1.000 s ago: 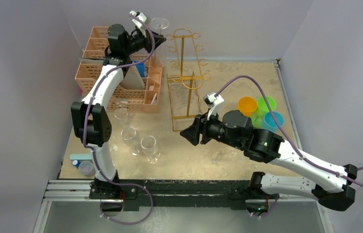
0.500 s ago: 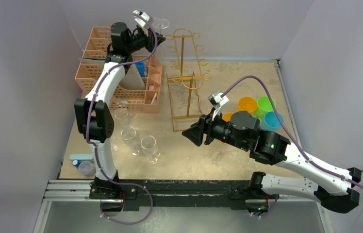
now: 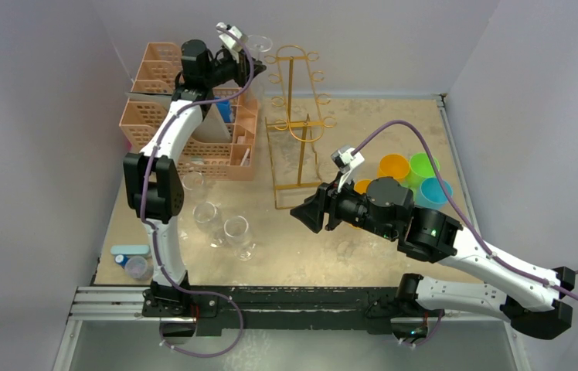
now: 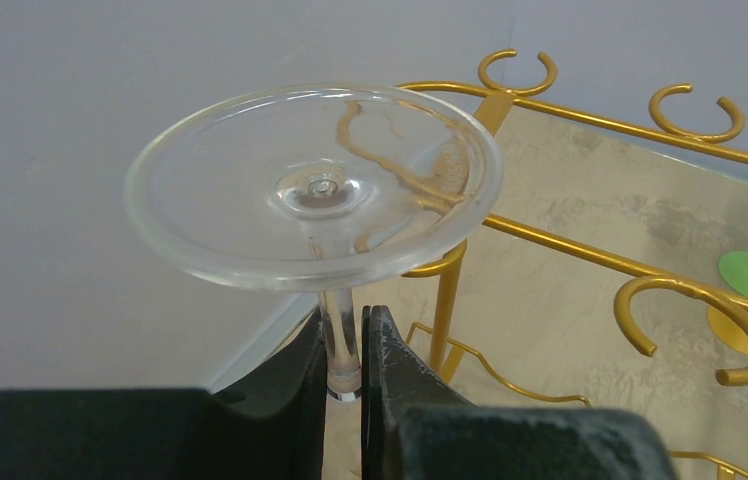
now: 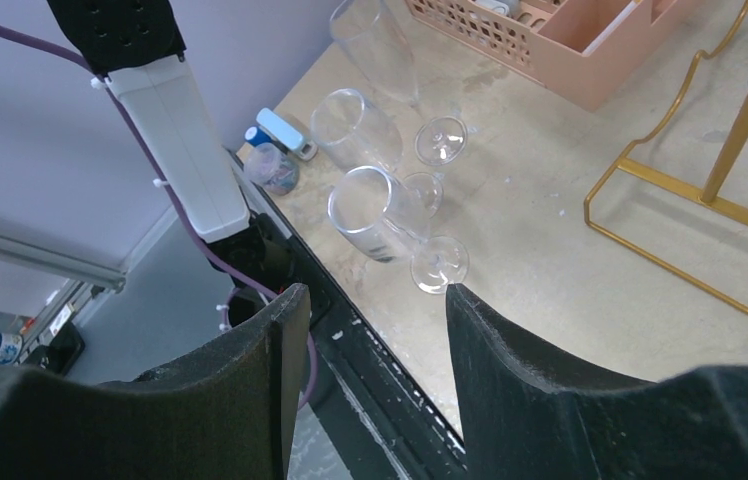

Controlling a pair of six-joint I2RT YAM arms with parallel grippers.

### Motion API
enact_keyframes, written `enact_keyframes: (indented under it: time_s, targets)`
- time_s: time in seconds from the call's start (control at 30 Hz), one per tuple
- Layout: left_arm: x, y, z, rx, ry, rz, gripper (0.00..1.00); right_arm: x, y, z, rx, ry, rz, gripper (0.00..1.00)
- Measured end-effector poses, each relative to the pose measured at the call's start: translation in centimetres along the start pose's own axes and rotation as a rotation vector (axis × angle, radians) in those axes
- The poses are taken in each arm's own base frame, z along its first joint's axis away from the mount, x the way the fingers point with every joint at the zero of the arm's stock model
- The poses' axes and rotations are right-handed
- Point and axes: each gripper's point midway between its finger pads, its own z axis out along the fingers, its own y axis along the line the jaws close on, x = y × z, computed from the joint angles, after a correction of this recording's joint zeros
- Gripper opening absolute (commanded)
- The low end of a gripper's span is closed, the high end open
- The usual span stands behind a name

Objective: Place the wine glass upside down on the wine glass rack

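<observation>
Top external: left gripper (image 3: 251, 66) is raised high at the back of the table. It is clamped on the wine glass (image 3: 257, 43), which is inverted, foot up, and sits just left of the top of the wine glass rack (image 3: 294, 116). The glass is not yet in any hook. Right gripper (image 3: 307, 214) hovers near the rack's base frame, jaws apart, holding nothing. A peach organizer (image 3: 193, 124) sits behind the left arm, with spare glasses (image 3: 222, 222) on the table in front of it. Coloured cups (image 3: 416, 174) stand right of the rack.

Left wrist: the fingers (image 4: 295, 380) are narrow and pinch the stem a little below the foot. The foot disc looks roughly level. It overlaps a gold ring hook (image 4: 440, 262) in this view, but I cannot tell whether they touch.

Judgement, step in hand: bring the stem sideways into an open hook.
- Keep the foot above hook level.
- Line the stem up with the hook's gap, not its wire.
- Slide in slowly, lower until the foot sits on the ring, then let go.
- Watch that the bowl clears the lower hooks and the post.
- The rack looks light, so a sideways shove may tip it.

Right wrist: jaws are wide and empty. The spare glasses stand upright below, and a corner of the rack's base frame shows at the right.
</observation>
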Motion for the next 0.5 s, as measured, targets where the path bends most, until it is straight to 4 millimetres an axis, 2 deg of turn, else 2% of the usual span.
enact_keyframes:
  time_s: [0.17, 0.5]
  targets:
    - [-0.4, -0.4, 0.1, 0.024, -0.021, 0.019, 0.0, 0.1, -0.5, -0.1, 0.026, 0.001, -0.002, 0.56]
    - [-0.4, -1.8, 0.8, 0.068, -0.025, 0.023, 0.0, -0.4, -0.4, -0.8, 0.017, -0.018, -0.001, 0.56]
